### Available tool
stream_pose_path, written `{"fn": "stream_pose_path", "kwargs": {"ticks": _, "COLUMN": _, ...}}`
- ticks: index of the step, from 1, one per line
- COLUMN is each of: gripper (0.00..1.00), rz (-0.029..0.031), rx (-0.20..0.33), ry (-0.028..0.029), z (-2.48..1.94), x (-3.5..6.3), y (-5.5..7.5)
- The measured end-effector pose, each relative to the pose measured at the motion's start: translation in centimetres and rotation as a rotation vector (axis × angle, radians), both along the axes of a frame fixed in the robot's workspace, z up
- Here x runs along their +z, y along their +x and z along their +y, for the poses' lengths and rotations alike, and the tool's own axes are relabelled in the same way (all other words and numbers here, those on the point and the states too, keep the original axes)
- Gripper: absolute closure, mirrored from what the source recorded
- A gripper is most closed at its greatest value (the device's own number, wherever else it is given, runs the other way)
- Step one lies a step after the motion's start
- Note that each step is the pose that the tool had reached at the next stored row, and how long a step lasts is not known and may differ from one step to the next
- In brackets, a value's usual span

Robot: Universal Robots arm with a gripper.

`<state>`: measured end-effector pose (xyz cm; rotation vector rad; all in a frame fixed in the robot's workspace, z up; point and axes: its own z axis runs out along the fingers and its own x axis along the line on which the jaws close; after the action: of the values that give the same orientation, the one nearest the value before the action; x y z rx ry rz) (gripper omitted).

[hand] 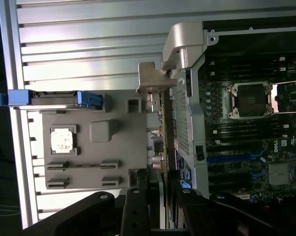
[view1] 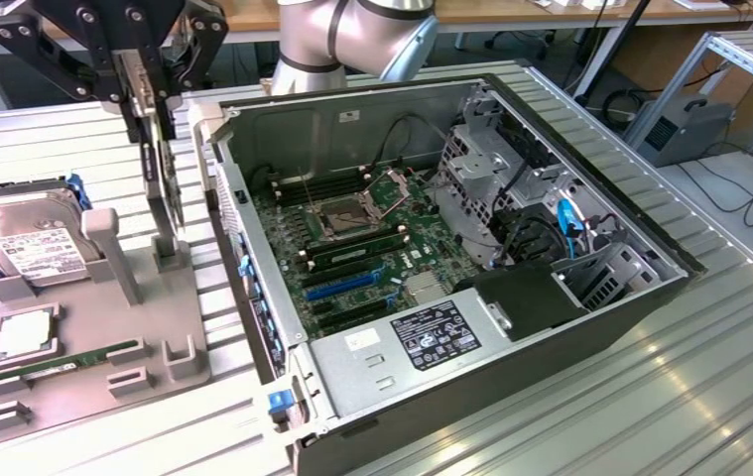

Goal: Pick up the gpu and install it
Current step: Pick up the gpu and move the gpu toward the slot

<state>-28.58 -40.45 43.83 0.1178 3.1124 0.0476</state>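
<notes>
We see the tool [view1: 158, 94] [hand: 160, 184] half closed, clamped on the gpu [view1: 162, 178] [hand: 163, 132], which hangs upright just outside the open computer case [view1: 588, 327].

Slatted table [view1: 707, 397]: parts tray [view1: 181, 353], computer case [view1: 509, 369]

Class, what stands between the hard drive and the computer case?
The gpu, upright and edge-on in the tool, at the grey holder; the exterior view shows it.
</notes>
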Motion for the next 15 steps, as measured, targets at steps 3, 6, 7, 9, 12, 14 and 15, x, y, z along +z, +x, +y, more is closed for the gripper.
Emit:
{"fn": "stream_pose_path", "kwargs": {"ticks": 3, "gripper": 0.73, "rz": 0.0001, "rx": 0.0, "ry": 0.0, "z": 0.0, "x": 0.0, "y": 0.16}}
{"fn": "stream_pose_path", "kwargs": {"ticks": 6, "gripper": 0.73, "rz": 0.0, "rx": 0.0, "ry": 0.0, "z": 0.0, "x": 0.0, "y": 0.32}}
{"fn": "stream_pose_path", "kwargs": {"ticks": 7, "gripper": 0.73, "rz": -0.0001, "rx": 0.0, "ry": 0.0001, "z": 0.0, "x": 0.0, "y": 0.35}}
{"fn": "stream_pose_path", "kwargs": {"ticks": 9, "gripper": 0.73, "rz": 0.0, "rx": 0.0, "ry": 0.0, "z": 0.0, "x": 0.0, "y": 0.44}}
{"fn": "stream_pose_path", "kwargs": {"ticks": 12, "gripper": 0.73, "rz": -0.0001, "rx": 0.0, "ry": 0.0, "z": 0.0, "x": 0.0, "y": 0.57}}
{"fn": "stream_pose_path", "kwargs": {"ticks": 14, "gripper": 0.73, "rz": 0.0, "rx": 0.0, "ry": 0.0, "z": 0.0, "x": 0.0, "y": 0.67}}
{"fn": "stream_pose_path", "kwargs": {"ticks": 15, "gripper": 0.73, "rz": -0.0001, "rx": 0.0, "ry": 0.0, "z": 0.0, "x": 0.0, "y": 0.72}}
